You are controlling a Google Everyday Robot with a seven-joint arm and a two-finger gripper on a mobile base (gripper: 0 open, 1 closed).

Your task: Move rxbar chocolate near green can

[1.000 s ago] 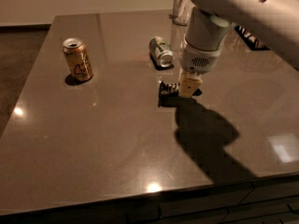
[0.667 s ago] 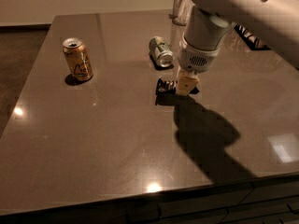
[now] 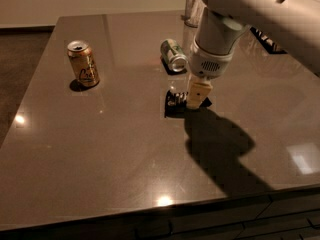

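The rxbar chocolate (image 3: 175,104), a flat black bar with white lettering, sits low at the tabletop near the middle of the table. My gripper (image 3: 194,100) points down from the white arm and is opening over the bar's right end. The green can (image 3: 173,55) lies on its side just behind the bar, about a can's length away, with its silver top facing the front.
An orange-gold can (image 3: 83,64) stands upright at the left. A clear glass (image 3: 192,10) stands at the far edge behind the arm. A dark flat object (image 3: 267,40) lies at the right. The arm's shadow falls on the brown table (image 3: 100,149) to the front right.
The gripper and the bar have shifted slightly left together. The bar rose a little and is now back down at the tabletop. The cans have not moved.
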